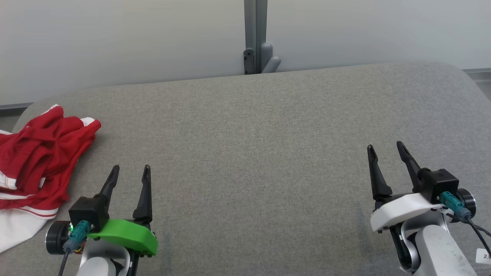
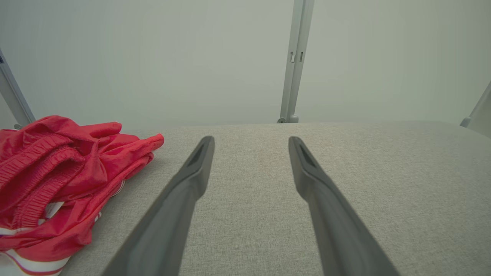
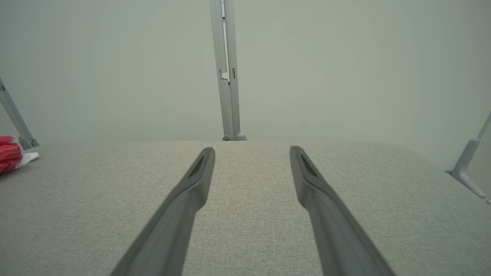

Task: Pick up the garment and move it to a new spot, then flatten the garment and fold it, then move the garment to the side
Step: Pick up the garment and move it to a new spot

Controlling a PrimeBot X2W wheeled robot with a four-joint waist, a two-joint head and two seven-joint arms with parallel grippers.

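Red fabric with white trim, the crumpled garment lies heaped at the left edge of the grey cloth-covered table. Your green-shelled left gripper sits just inside that edge beside the heap, and your white-shelled right gripper sits near the table's right edge; both have their dark fingers spread wide and hold nothing. You look to be at the first step, the pick-up, so the next move calls for swinging the left gripper toward the table's left edge, closing on a raised fold, then carrying it to the table's bare middle.
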